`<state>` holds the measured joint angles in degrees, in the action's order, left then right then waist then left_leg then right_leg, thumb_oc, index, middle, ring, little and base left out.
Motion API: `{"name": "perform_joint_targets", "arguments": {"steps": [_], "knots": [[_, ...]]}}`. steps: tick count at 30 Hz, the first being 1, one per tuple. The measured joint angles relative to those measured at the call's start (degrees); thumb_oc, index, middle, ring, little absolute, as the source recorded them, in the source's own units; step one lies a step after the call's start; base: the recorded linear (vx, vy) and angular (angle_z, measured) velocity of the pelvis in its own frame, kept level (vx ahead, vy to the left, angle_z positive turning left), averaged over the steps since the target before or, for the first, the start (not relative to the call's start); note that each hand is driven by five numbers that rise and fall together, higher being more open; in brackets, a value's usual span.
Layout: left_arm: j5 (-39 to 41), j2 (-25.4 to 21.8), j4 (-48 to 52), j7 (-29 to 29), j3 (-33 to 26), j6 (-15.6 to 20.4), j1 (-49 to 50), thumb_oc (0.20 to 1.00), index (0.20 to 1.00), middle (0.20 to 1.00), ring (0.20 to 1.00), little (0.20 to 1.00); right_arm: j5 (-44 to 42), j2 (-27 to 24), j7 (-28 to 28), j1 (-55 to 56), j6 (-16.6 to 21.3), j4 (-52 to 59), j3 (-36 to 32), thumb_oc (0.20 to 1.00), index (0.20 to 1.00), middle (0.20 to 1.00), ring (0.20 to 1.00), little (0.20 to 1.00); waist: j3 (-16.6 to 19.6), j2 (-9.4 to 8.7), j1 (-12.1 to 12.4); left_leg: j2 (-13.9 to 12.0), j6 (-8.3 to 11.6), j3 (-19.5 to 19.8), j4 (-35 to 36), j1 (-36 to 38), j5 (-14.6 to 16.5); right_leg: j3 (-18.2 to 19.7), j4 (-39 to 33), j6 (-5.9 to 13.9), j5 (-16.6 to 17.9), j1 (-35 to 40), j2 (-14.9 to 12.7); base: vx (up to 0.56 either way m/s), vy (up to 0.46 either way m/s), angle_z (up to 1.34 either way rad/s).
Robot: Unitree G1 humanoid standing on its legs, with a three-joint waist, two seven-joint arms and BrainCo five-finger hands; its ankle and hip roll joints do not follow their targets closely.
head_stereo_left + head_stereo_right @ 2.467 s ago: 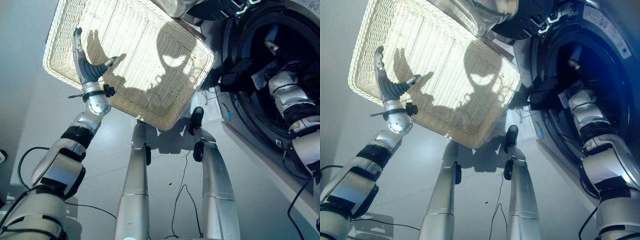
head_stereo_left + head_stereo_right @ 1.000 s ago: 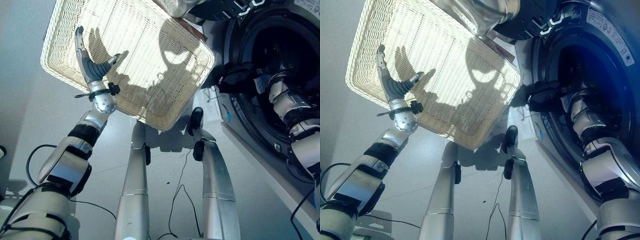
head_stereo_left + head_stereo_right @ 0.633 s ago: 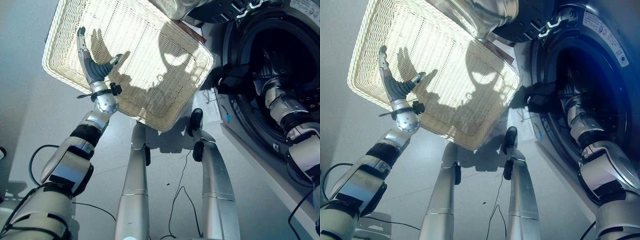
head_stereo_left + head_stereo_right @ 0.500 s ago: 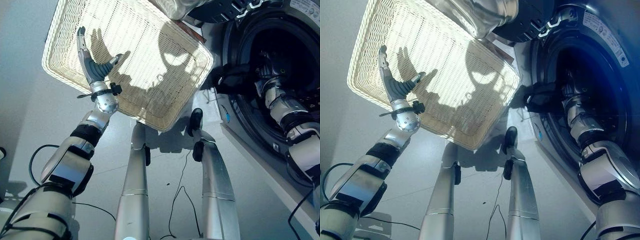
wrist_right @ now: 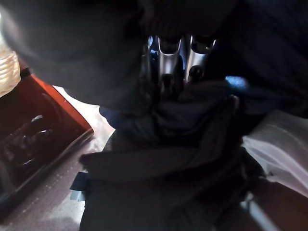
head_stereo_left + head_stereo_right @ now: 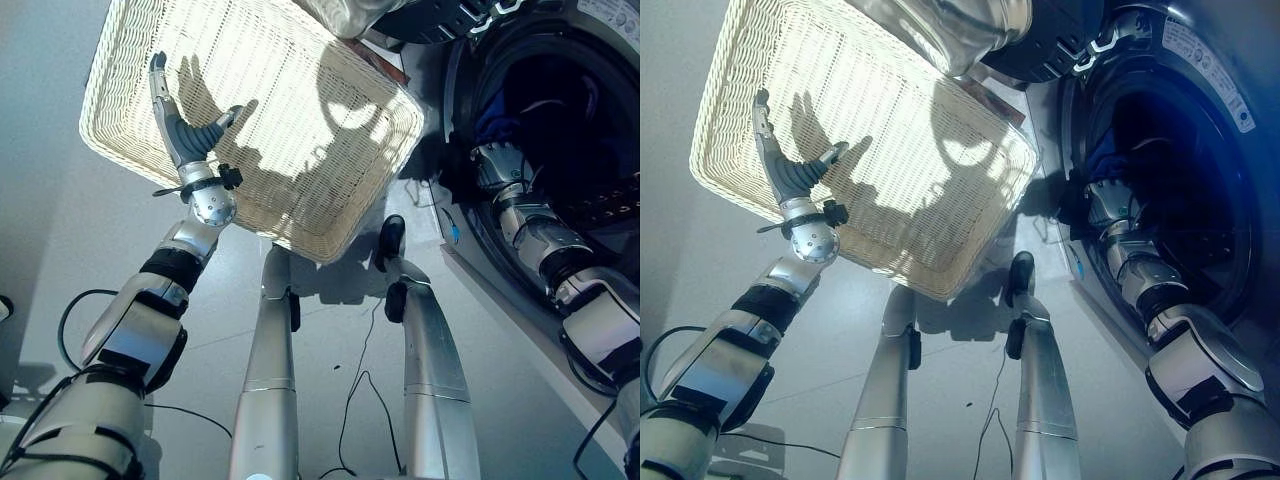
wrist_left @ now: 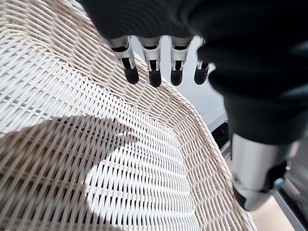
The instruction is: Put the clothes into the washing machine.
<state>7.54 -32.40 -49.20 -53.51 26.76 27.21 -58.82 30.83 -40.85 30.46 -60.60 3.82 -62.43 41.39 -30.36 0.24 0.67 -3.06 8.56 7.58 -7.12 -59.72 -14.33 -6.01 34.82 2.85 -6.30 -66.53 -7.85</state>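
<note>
The right hand is sitting at the mouth of the washing machine, just inside the rim of its round opening, and in the right wrist view its fingers are curling down onto a bundle of dark clothes, so it is gripping cloth rather than hanging loose. That bundle is lying at the near edge of the opening, with a blue garment showing deeper in the drum behind it. Beside the washing machine, the wicker basket is standing on the floor with nothing lying in it, and the left hand is hovering over the basket side farthest from the machine, fingers straight and spread, thumb out, holding nothing. Judging from this, the loading step is under way and nearly finished: the last dark clothes are being fed through the opening. The next move is probably opening the fingers right here and drawing the hand back, though cloth released this close to the rim could slide back out over the edge.
</note>
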Motion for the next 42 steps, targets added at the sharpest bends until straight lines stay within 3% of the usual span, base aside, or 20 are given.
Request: {"name": "perform_joint_targets", "arguments": {"steps": [12, 15, 21, 22, 24, 27, 31, 35, 39, 40, 41, 42], "knots": [[0.0, 0.0, -0.1, -0.1, 0.0, 0.0, 0.1, 1.0, 1.0, 1.0, 1.0, 1.0, -2.6, 0.5, 1.4, 0.3, -0.1, -0.1, -0.2, 0.2, 0.2, 0.2, 0.2, 0.2, 0.0, 0.0, -0.6, 0.0, 0.0, 0.0, 0.0, 0.0, 0.0, 0.0, 0.0, 0.0, 0.0, 0.0, 0.0, 0.0, 0.0, 0.0], [0.0, 0.0, -0.4, -0.1, 0.0, 0.1, 0.2, 1.0, 1.0, 1.0, 1.0, 1.0, -14.0, 1.7, 4.7, 1.2, -0.3, -0.5, -3.5, 0.2, 0.2, 0.2, 0.2, 0.2, 0.0, 0.0, -0.7, 0.0, -0.01, 0.0, 0.0, 0.0, 0.0, 0.1, 0.0, -0.08, 0.1, 0.0, 0.0, 0.0, 0.0, 0.0], [-0.9, 0.0, -0.3, -0.7, -1.1, 1.1, 3.0, 1.0, 1.0, 1.0, 1.0, 1.0, -44.2, 2.4, 11.7, 1.2, 1.3, -2.4, -22.0, 0.2, 0.2, 0.2, 0.2, 0.2, 0.0, 0.0, -0.8, 0.0, 0.0, -0.4, -0.2, 0.0, 0.0, 0.3, 0.1, 0.0, 0.0, -0.1, 0.0, 0.0, 0.0, 0.0], [-1.4, 0.0, -0.3, -0.8, -1.1, 1.1, 3.2, 1.0, 1.0, 1.0, 1.0, 1.0, -46.2, 2.1, 12.1, 1.1, 1.5, -2.7, -23.1, 0.2, 0.2, 0.2, 0.2, 0.2, 0.0, 0.0, -0.9, 0.0, -0.01, -0.4, -0.2, 0.0, 0.0, 0.3, 0.1, 0.01, 0.0, -0.1, 0.0, 0.0, 0.0, 0.0], [-2.3, 0.0, 0.7, -1.1, -1.1, 1.1, 4.4, 1.0, 1.0, 1.0, 1.0, 1.0, -56.4, 0.6, 14.3, 0.0, 3.9, -3.0, -28.1, 0.2, 0.2, 0.2, 0.2, 0.2, 0.0, -0.01, -0.9, 0.0, 0.0, -0.4, -0.2, 0.0, 0.0, 0.3, 0.1, -0.09, 0.1, -0.1, 0.0, 0.0, 0.0, 0.0], [-2.3, -0.1, 1.0, -1.1, -1.0, 1.0, 4.4, 1.0, 1.0, 1.0, 1.0, 1.0, -67.9, 0.2, 15.9, -0.5, 7.7, -3.1, -30.2, 0.2, 0.2, 0.2, 0.2, 0.2, 0.0, -0.02, -0.3, 0.0, -0.01, -0.4, -0.2, 0.0, 0.0, 0.4, 0.0, -0.29, 0.2, -0.1, 0.0, 0.0, -0.025, -0.01], [-2.3, -1.4, 2.1, -1.1, -1.0, 1.0, 4.9, 1.0, 1.0, 1.0, 1.0, 1.0, -83.2, -0.7, 17.3, -0.6, 15.7, -2.7, -32.7, 0.2, 0.2, 0.2, 0.2, 0.2, -0.1, -0.1, 0.3, 0.1, -0.03, -0.4, -0.2, 0.0, 0.0, 0.5, -0.6, -0.23, 0.6, -0.1, 0.0, 0.0, -0.022, -0.02], [-2.1, -3.5, 2.6, -1.1, -1.0, 1.2, 6.4, 1.0, 1.0, 1.0, 1.0, 1.0, -91.6, -1.2, 19.7, -1.1, 25.1, -1.4, -33.7, 0.2, 0.2, 0.2, 0.2, 0.2, -0.2, -0.21, 0.2, -0.1, -0.41, -0.8, 0.4, 0.0, -0.3, 0.9, -2.1, 0.06, 1.6, 0.0, 0.3, -0.01, 0.004, -0.07], [-1.6, -5.6, 2.7, -0.9, -1.1, 1.4, 7.5, 1.0, 1.0, 1.0, 1.0, 1.0, -92.6, -2.0, 25.3, -1.0, 32.5, 0.2, -36.5, 0.2, 0.2, 0.2, 0.2, 0.2, -0.2, -0.3, 0.2, 0.1, -0.83, -1.3, 0.8, -0.1, -0.6, 1.5, -3.3, 0.57, 2.4, 0.3, 0.3, -0.01, 0.018, -0.05], [-1.2, -6.2, 2.7, -0.5, -1.0, 1.4, 7.7, 1.0, 1.0, 1.0, 1.0, 1.0, -90.6, -2.1, 27.8, -1.0, 32.6, 0.6, -36.5, 0.357, 0.357, 0.357, 0.357, 0.357, -0.3, -0.33, 0.2, 0.1, -0.89, -1.3, 0.8, -0.1, -0.7, 1.5, -3.6, 0.52, 2.8, 0.4, 0.3, 0.0, 0.0, 0.0], [-0.9, -6.6, 2.6, -0.3, -1.1, 1.4, 7.7, 1.0, 1.0, 1.0, 1.0, 1.0, -87.8, -2.2, 29.7, -1.0, 32.2, 1.2, -36.4, 0.633, 0.633, 0.633, 0.633, 0.633, -0.3, -0.34, 0.2, 0.2, -0.94, -1.3, 0.8, -0.1, -0.7, 1.6, -3.7, 0.58, 2.9, 0.4, 0.3, 0.0, 0.0, 0.0], [0.2, -6.8, 2.6, 0.2, -1.0, 1.4, 7.3, 1.0, 1.0, 1.0, 1.0, 1.0, -83.8, -2.3, 31.0, -1.1, 30.7, 1.4, -36.3, 1.0, 1.0, 1.0, 1.0, 1.0, -0.3, -0.34, 0.1, 0.2, -0.97, -1.3, 0.8, -0.1, -0.7, 1.7, -3.7, 0.58, 3.0, 0.4, 0.3, 0.0, 0.0, 0.0]]}}
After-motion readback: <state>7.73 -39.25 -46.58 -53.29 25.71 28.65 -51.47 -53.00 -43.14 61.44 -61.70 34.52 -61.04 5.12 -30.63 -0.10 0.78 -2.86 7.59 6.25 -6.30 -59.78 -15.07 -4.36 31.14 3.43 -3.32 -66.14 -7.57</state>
